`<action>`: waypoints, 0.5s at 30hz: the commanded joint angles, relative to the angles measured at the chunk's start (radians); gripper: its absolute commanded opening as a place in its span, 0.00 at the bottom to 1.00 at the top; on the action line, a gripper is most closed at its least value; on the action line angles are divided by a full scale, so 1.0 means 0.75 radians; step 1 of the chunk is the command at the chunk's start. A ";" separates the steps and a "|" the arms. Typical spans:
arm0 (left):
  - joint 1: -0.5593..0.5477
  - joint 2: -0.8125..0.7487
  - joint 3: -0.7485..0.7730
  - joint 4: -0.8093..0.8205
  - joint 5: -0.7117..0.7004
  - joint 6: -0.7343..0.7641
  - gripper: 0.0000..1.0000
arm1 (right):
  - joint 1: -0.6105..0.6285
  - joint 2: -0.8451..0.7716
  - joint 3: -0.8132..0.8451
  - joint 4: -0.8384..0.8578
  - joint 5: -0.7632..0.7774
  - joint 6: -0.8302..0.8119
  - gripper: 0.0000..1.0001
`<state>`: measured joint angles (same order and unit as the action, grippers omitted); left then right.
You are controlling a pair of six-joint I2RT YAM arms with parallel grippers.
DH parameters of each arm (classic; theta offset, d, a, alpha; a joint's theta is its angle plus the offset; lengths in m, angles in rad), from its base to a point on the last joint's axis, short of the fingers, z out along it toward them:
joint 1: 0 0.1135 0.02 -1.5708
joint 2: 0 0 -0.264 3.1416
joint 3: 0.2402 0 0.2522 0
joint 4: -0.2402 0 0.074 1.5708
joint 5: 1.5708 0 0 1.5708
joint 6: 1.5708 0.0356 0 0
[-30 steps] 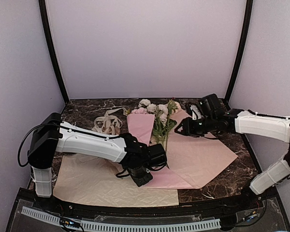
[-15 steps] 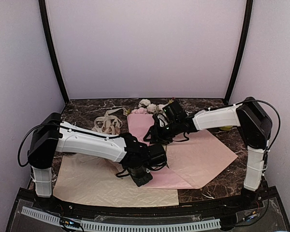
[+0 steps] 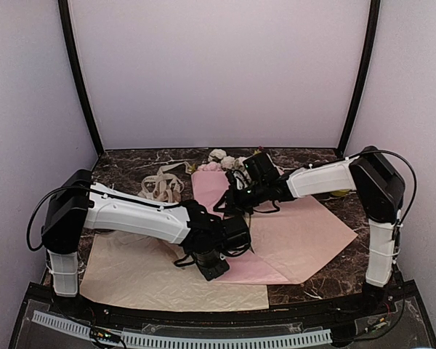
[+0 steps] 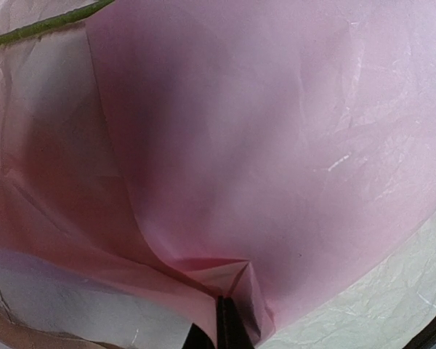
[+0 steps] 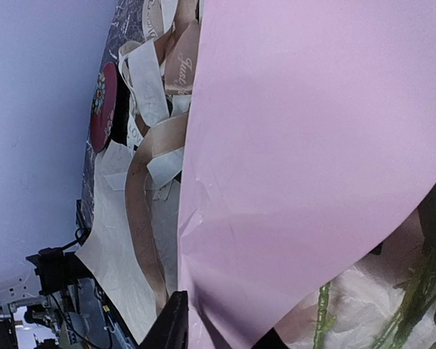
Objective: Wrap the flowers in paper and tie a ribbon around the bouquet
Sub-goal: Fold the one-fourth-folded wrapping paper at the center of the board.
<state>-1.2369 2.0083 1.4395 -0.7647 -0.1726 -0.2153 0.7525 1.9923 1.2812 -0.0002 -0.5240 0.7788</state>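
Your left arm rises from its base at the 8 o'clock edge of the tabletop, folds at the shoulder and runs low toward 4 o'clock, crossing the cream sheet at the near left. The left claw sits at the centre, clenched on a gathered fold of the pink paper. Its wrist view shows the paper puckering into the closed tips, with a green stem crossing at 11 o'clock.

At 11 o'clock of that claw a cream-white tangle of ribbon lies on the marble. The right wrist view shows the tan ribbon looping through it.

The paper spreads from the centre toward 3 o'clock, with one flap raised over the middle. The flowers lie on it, heads at 12 o'clock and stems toward 6.

Your right arm stands upright from its base at 4 o'clock, bends at the shoulder and stretches its forearm nearly level toward 9 o'clock, ending over the stems. The right claw has the raised flap's edge between its fingers, which stand a little apart. You cannot tell whether they pinch it.
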 commanded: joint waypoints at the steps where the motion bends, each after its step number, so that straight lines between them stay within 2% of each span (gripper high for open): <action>1: -0.001 -0.061 0.007 -0.031 0.008 0.020 0.00 | 0.007 0.030 0.055 -0.013 0.012 -0.020 0.05; 2: -0.001 -0.064 0.010 -0.028 0.003 0.020 0.00 | 0.007 0.036 0.062 -0.023 0.015 -0.030 0.00; 4: -0.003 -0.080 0.013 -0.021 -0.014 0.024 0.01 | 0.007 0.041 0.077 -0.038 0.011 -0.046 0.00; 7: -0.018 -0.135 0.028 0.020 -0.080 0.053 0.16 | 0.005 0.038 0.096 -0.069 0.016 -0.073 0.00; 9: -0.033 -0.176 0.049 0.060 -0.132 0.097 0.22 | 0.005 0.036 0.107 -0.092 0.025 -0.095 0.00; 13: -0.102 -0.224 0.081 0.181 -0.223 0.248 0.24 | 0.001 0.036 0.121 -0.121 0.028 -0.117 0.00; 15: -0.142 -0.219 0.086 0.245 -0.207 0.334 0.24 | -0.001 0.031 0.122 -0.126 0.028 -0.118 0.00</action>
<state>-1.2865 1.9049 1.4654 -0.6949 -0.2840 -0.1051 0.7525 2.0121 1.3464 -0.0761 -0.5152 0.7177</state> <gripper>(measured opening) 0.238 0.004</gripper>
